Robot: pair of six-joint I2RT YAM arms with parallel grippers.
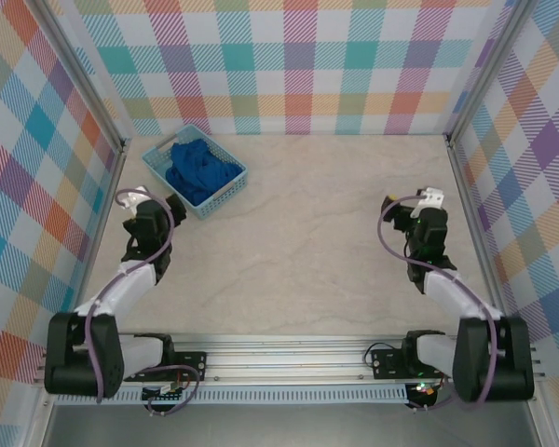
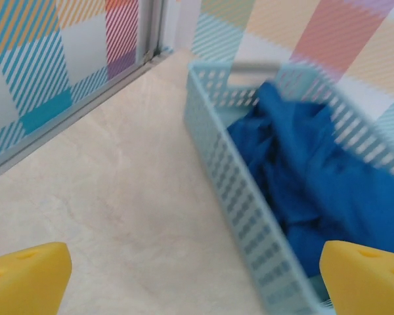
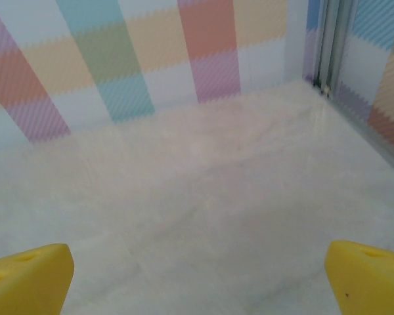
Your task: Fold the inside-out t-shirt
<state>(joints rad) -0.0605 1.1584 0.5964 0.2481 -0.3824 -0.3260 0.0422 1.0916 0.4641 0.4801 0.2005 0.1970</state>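
Observation:
The inside-out t-shirt (image 1: 201,168) is a royal-blue bundle crumpled inside a light blue mesh basket (image 1: 162,169) at the table's back left. In the left wrist view the t-shirt (image 2: 315,164) fills the basket (image 2: 246,203), whose near wall runs just ahead and to the right. My left gripper (image 1: 170,203) sits just short of the basket's near corner. It (image 2: 197,282) is open, its yellow fingertips (image 2: 27,279) wide apart over bare table. My right gripper (image 1: 393,210) hovers at the right side, far from the shirt. It (image 3: 197,279) is open too, nothing between its fingertips (image 3: 26,279).
Checked walls (image 1: 298,65) close the table (image 1: 307,242) in at the back and both sides, with metal corner posts (image 1: 455,149). The beige tabletop stretches between the two arms. A rail (image 1: 289,358) carries both bases at the near edge.

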